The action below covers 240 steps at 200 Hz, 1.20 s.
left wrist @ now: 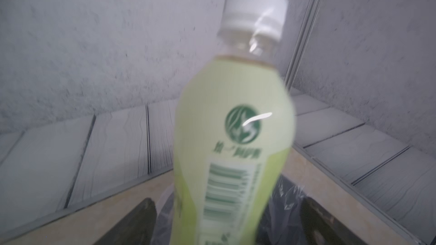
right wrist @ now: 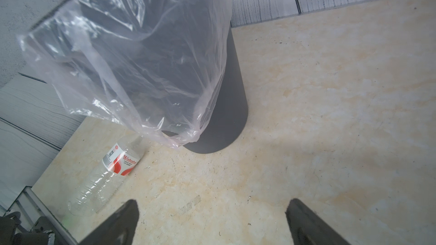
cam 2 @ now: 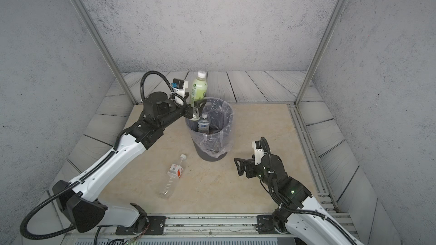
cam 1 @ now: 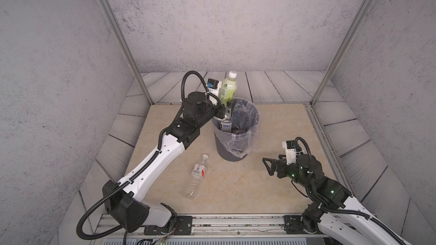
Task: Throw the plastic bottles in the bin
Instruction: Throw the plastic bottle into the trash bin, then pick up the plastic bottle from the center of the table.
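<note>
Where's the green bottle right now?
In both top views the green bottle is upright, cap up, over the far left rim of the bin, between the fingers of the open left tool.

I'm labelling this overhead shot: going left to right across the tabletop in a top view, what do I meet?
red-labelled bottle lying flat → bin → right gripper
</note>
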Tool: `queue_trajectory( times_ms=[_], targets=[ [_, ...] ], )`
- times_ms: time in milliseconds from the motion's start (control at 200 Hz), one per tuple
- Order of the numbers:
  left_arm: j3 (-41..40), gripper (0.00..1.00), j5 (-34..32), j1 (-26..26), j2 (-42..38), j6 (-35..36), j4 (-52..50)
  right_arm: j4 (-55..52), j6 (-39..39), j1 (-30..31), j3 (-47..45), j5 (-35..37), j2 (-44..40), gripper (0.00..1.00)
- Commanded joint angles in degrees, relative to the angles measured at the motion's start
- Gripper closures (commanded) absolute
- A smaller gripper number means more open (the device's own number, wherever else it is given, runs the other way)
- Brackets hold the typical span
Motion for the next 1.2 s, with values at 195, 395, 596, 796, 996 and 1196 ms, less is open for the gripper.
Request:
queue_trajectory(
  times_ms=[195,395,596,796,996,1196],
  targets=[
    [1.2,0.00,2.0,2.8,-14.1,-0.7,-6.3,1.2,-0.1,0.0,0.7,-0.4,1.3,0.00],
    [-8.5,0.00,-9.0,5.2,-26.0,0.6,-9.8,2.2,-0.1,0.0,0.9,-0.8,2.8,0.00],
    [-24.4,0.00,-25.3,6.1,-36.9,-4.2,-16.4,1.4,-0.5,0.0,1.2,-0.5,1.9,0.00],
    [-35.1,0.02,-25.7,6.1,-42.3,-16.0,-26.1,1.1,-1.3,0.0,2.4,-0.9,2.9,0.00],
    [-39.1,0.09,-19.8,5.9,-42.7,-21.7,-33.5,2.0,-1.5,0.0,2.2,-1.1,3.7,0.00],
    [-40.1,0.12,-16.8,2.8,-41.8,-27.8,-40.6,2.7,-0.9,0.0,1.3,-1.2,4.2,0.00]
  ],
)
